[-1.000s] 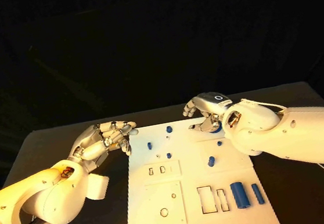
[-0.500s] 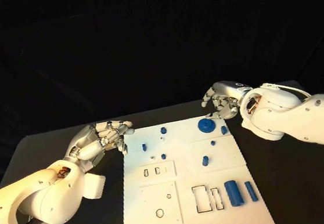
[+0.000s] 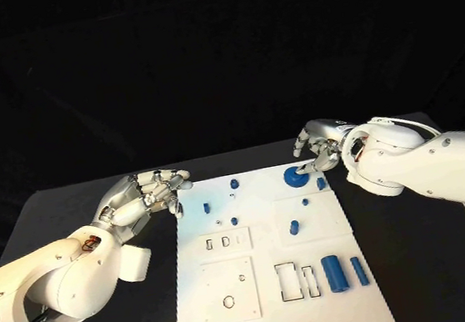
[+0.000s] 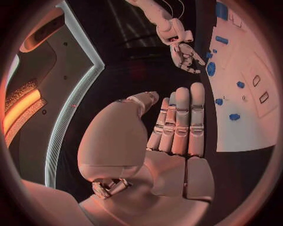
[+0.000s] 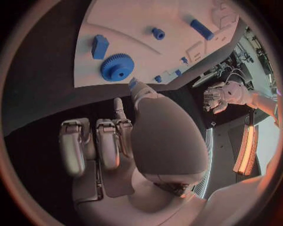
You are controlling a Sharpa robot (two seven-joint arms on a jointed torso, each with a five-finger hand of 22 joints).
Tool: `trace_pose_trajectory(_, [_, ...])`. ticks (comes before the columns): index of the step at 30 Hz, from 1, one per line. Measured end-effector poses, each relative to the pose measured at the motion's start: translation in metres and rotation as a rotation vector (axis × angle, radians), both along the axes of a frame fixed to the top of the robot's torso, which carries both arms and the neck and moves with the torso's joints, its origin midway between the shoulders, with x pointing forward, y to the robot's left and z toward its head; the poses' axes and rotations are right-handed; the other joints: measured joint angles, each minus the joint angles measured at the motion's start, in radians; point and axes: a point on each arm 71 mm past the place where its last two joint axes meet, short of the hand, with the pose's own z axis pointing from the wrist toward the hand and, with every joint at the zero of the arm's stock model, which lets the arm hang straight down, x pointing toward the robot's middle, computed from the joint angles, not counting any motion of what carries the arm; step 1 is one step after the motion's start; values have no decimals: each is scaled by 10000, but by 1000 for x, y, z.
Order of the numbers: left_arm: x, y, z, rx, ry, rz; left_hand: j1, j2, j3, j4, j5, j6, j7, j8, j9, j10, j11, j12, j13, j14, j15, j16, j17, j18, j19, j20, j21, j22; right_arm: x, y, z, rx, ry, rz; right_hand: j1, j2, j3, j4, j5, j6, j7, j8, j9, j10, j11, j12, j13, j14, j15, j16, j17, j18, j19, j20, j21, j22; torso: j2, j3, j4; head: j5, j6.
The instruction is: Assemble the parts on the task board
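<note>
One blue gear lies just beside right hand.

No legible txt, labels, nos. or signs on task board, parts, arms

- Left arm: glossy white shell, small screw holes.
- Right arm: white shell, thin white cable.
- Left hand, right hand: silver, segmented fingers.

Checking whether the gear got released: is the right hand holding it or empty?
Empty. The blue gear lies flat on the task board, clear of the right hand.
</note>
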Motion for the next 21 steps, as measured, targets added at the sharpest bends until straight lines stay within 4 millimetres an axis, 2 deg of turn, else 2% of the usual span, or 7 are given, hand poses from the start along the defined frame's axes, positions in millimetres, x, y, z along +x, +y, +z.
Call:
trace_pose_trajectory(3, [0,0,0,-6,0,-15,0,0,0,0,0,0,0,0,0,0,0,0,0,0,0,0,0,-1,0,0,0,0,1,-1,-2,-77,113,-82,0,0,-67,14,0,0,1,0,0,0,0,0,0,0,0,37,0,0,36,36,48,0,0,-12,-2,-13,-29])
trace_pose_trajectory(8, [0,0,0,-12,0,-30,0,0,0,0,0,0,0,0,12,0,0,0,10,-34,33,0,1,0,-37,37,-1,15,2,2,-8,-162,320,-95,0,0,-67,14,0,-1,2,0,0,-1,1,40,-1,0,0,36,-1,1,36,36,48,-1,-3,-6,-12,-13,-65])
trace_pose_trajectory(21, [0,1,0,-3,2,-13,0,0,-1,0,0,0,0,0,11,0,1,0,9,-34,34,0,1,0,-36,37,-2,15,5,5,-23,-337,694,-151,-38,39,-123,15,23,-34,-32,0,10,-2,2,40,-2,1,-1,36,-3,1,36,35,47,-3,-7,-5,24,-61,-93])
